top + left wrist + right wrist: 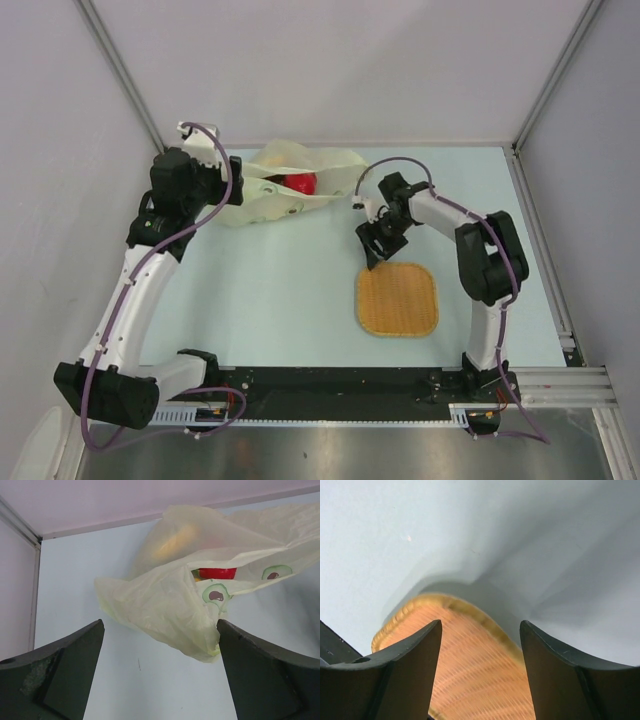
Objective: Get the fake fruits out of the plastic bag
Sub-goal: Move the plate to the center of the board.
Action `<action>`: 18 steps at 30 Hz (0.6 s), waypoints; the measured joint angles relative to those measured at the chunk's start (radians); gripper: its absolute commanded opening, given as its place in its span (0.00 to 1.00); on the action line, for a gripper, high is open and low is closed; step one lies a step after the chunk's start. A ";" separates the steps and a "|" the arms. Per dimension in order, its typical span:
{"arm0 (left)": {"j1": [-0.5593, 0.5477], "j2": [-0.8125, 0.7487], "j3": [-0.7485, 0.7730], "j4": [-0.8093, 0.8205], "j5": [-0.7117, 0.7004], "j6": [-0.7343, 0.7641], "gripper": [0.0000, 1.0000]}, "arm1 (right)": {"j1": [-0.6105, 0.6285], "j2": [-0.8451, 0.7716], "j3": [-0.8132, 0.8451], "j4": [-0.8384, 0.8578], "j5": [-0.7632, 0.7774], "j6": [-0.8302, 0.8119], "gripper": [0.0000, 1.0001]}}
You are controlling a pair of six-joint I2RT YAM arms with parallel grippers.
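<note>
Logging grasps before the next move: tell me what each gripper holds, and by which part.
Nothing is held. The left gripper stands open before the bag, the right gripper open over the mat; both sets of jaws are empty.

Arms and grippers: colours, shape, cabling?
White links, black joint housings on left arm and right arm, a purple cable looping along each. Dark, near-black wedge-shaped fingers on left gripper and right gripper; one left finger shows a pale scuffed patch.
</note>
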 measured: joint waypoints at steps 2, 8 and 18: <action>0.000 0.000 0.001 0.001 0.008 0.010 1.00 | -0.036 -0.035 -0.012 -0.006 0.003 0.009 0.72; 0.000 0.001 0.001 0.003 0.060 0.015 1.00 | -0.292 -0.293 -0.165 -0.026 0.041 0.083 0.74; 0.000 0.007 -0.005 0.026 0.088 0.004 1.00 | -0.303 -0.377 -0.388 -0.044 0.079 0.097 0.75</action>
